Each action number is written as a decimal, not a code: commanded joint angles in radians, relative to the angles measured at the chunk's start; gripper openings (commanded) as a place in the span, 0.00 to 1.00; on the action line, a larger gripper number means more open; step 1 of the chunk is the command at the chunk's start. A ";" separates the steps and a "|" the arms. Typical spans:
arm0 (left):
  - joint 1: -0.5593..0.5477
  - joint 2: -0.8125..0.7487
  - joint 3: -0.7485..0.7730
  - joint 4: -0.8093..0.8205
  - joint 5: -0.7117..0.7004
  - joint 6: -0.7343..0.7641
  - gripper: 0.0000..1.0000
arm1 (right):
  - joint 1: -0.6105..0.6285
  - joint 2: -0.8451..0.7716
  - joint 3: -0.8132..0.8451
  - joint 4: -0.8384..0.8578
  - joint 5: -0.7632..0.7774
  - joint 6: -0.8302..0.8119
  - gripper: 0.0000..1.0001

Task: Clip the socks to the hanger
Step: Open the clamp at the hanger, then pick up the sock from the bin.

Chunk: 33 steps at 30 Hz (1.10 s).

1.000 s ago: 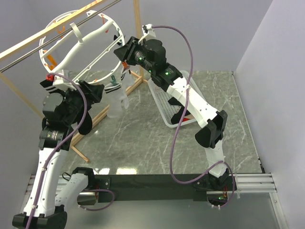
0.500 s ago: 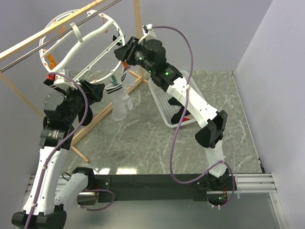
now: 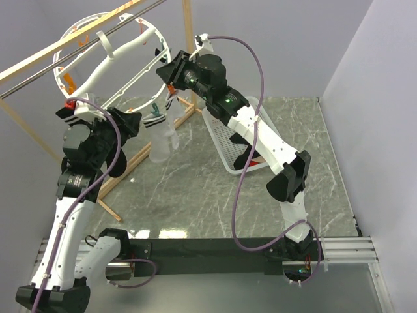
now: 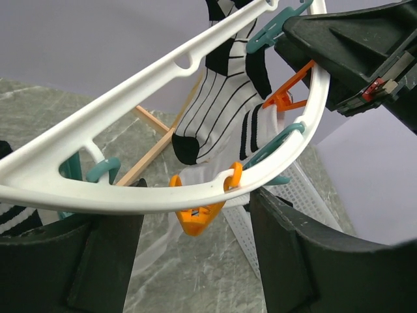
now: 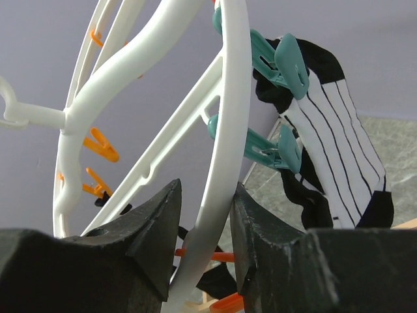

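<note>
Right pincer (image 5: 207,195) grips the hanger (image 5: 229,98) by its rim. Left pincer (image 4: 195,228) gapes open astride an orange clip (image 4: 195,215) under that rim. Striped socks (image 4: 215,111) hang clipped just beyond. Best to centre on the clip's tails before squeezing.

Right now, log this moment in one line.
right gripper: shut on hanger | left gripper: open around orange clip on hanger rim | striped sock: held by teal clips
</note>
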 commanded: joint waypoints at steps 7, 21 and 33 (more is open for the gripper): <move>-0.016 0.011 0.001 0.090 0.008 0.022 0.60 | 0.005 -0.032 0.014 0.042 0.008 0.007 0.42; -0.038 0.020 0.000 0.090 -0.021 0.035 0.46 | 0.005 -0.028 0.017 0.049 0.015 0.017 0.41; -0.059 0.014 0.023 0.056 -0.104 -0.005 0.15 | 0.005 -0.026 0.018 0.056 0.018 0.021 0.41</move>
